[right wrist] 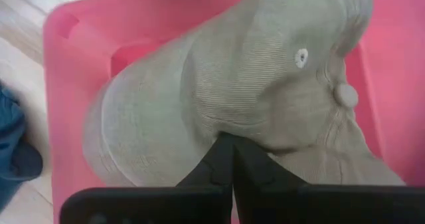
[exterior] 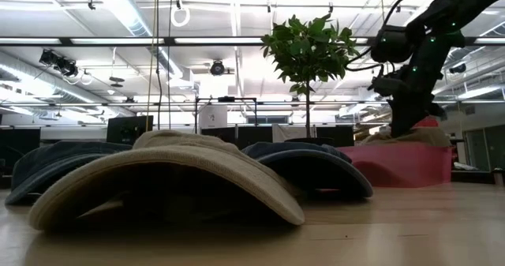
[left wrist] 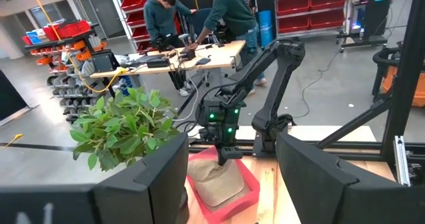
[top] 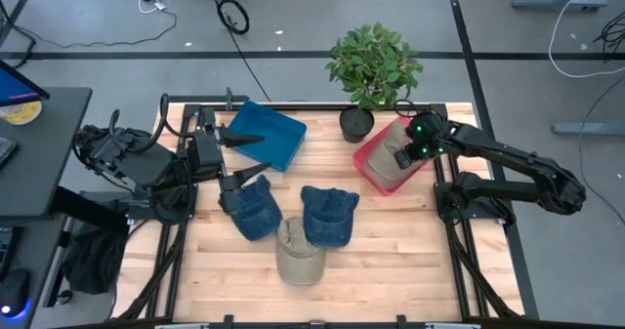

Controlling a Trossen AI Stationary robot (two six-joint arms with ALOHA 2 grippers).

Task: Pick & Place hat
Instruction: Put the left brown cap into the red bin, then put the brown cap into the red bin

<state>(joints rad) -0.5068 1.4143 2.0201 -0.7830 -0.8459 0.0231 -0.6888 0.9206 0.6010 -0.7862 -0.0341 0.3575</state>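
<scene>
Four hats show on the wooden counter (top: 391,261). One tan hat (top: 394,158) lies inside the red bin (top: 366,163), which sits near the counter's far right side, just beside the potted plant (top: 371,65). The right end effector (top: 402,159) is down in that bin, its two dark fingers (right wrist: 229,161) pressed together with a fold of the tan hat's fabric pinched between them; the right wrist view shows the fingertips meeting on the cloth, with the hat's top button and an eyelet close by. From the left wrist view the right arm reaches down from above and the hat (left wrist: 216,184) fills much of the bin (left wrist: 246,191).

Three other hats lie out in the middle of the counter: a blue hat (top: 256,212) toward the left, a second blue hat (top: 327,217) just right of it, and another tan hat (top: 299,251) nearer the front, touching both. A blue bin (top: 269,134) sits at the far left, behind them.

The left end effector (top: 244,160) hovers over the counter's left side beside the blue bin, its fingers (left wrist: 159,177) spread wide and holding nothing. Two people stand at a workbench in the room beyond.
</scene>
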